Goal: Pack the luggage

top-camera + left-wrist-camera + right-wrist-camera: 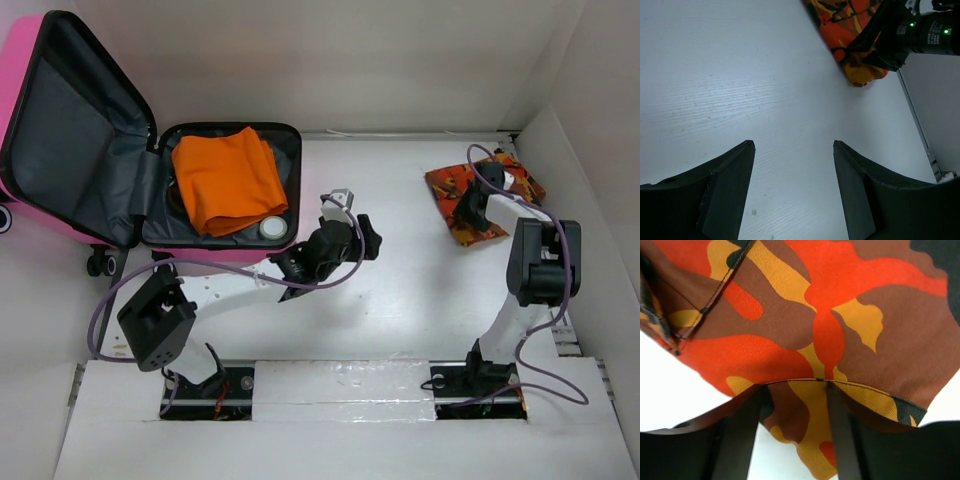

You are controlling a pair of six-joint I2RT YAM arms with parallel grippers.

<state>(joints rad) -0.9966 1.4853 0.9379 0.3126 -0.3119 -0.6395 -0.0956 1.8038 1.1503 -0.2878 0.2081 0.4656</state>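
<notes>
We show the white table seen from above, both arms mounted at its near edge; the luggage lies open at the far left corner, its pink lid raised and leaning left, its dark grey lining exposed, its black wheels toward the near side. In the lower half of the case rests a folded orange cloth, which fills most of that compartment. Well apart from the case, at the far right of the table, lies a camouflage-print cloth in red, orange, brown and black. The right gripper stands over this cloth; its jaws are apart, astride a stitched hem, and the fabric between them looks flat, not pinched. The left gripper hangs above bare table just beside the case's right edge; its jaws are spread and hold nothing. We note last a small white round object, in the case at the near right corner, touching the orange cloth.
</notes>
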